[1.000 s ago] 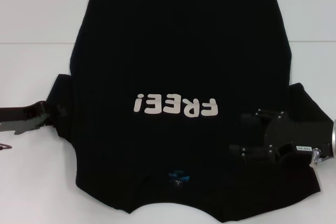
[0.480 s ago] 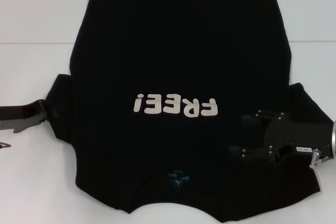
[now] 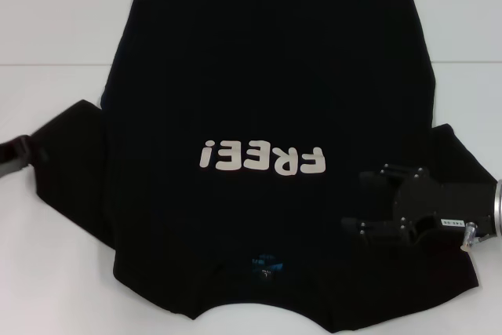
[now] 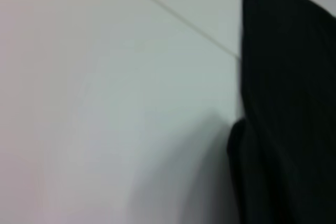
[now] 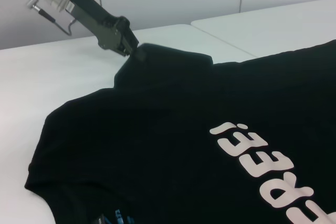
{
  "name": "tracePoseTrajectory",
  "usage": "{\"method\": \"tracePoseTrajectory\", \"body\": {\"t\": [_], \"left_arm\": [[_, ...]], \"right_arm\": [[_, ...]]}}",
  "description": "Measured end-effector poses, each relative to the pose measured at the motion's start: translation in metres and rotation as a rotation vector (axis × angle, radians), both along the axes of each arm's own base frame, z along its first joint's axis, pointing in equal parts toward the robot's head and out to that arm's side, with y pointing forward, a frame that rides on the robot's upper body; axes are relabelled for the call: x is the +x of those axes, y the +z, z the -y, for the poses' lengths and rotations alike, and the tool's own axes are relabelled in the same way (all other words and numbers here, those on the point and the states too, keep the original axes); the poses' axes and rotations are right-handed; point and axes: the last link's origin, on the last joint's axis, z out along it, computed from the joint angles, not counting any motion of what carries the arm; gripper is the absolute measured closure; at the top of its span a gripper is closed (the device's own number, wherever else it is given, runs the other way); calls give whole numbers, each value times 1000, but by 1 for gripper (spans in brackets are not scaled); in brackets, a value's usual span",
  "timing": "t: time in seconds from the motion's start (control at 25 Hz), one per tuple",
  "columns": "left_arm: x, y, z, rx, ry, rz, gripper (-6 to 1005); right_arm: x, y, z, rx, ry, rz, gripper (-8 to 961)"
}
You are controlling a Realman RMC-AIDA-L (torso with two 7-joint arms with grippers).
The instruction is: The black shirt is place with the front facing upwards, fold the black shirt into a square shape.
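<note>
Black cloth covered most of a white table (image 3: 55, 29): the black shirt (image 3: 267, 76) lay flat, front up, its white "FREE!" lettering (image 3: 261, 158) facing the robot and its blue neck label (image 3: 265, 264) nearest. At the shirt's left sleeve (image 3: 67, 154), the left gripper (image 5: 127, 47) was clenched on the sleeve tip, drawing it taut. The right gripper (image 3: 365, 202) hovered released over the opposite sleeve. Judged: sleeve-straightening was in hand; next, the pinched sleeve needs drawing outward, away from the body

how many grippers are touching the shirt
1: the left gripper pinches the black shirt's sleeve end on the robot's left; the right gripper hovers over the right sleeve area.
</note>
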Motion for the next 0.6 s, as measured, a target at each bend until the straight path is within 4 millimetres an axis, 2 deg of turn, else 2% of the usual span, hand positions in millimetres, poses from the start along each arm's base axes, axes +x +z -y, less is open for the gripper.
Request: {"method": "tracePoseTrajectory", "body": {"t": [0.2,0.6], "left_arm": [[-2,20,-4,46,-3,-32,979],[14,32,-20,49,-54,-47,980]], "right_arm": [[0,0,0,2,3,1,41],[-1,-1,-1,-1,8,1,42]]}}
